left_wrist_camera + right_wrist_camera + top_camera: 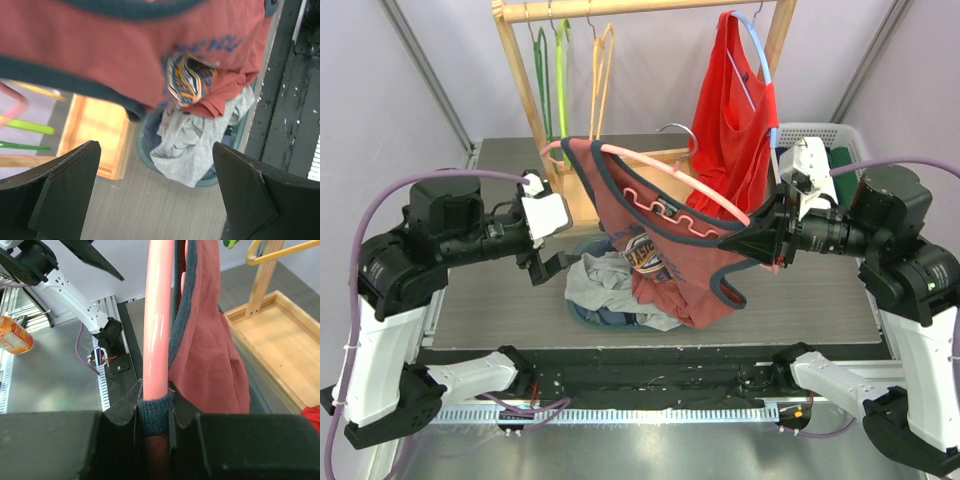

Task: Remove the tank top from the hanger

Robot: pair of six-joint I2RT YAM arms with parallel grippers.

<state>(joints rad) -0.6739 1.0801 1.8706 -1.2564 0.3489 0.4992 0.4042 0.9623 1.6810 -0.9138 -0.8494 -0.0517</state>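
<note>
Right gripper (pixel 155 399) pinches the pink hanger (pixel 154 315) and tank top (pixel 210 340) trim; left gripper (pixel 155 145) hangs spread nearby.

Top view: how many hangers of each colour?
green hangers: 2 (one dark, one lime)
yellow hanger: 1
light blue hanger: 1
pink hanger: 1, clamped in the right gripper
Total: 5
</note>
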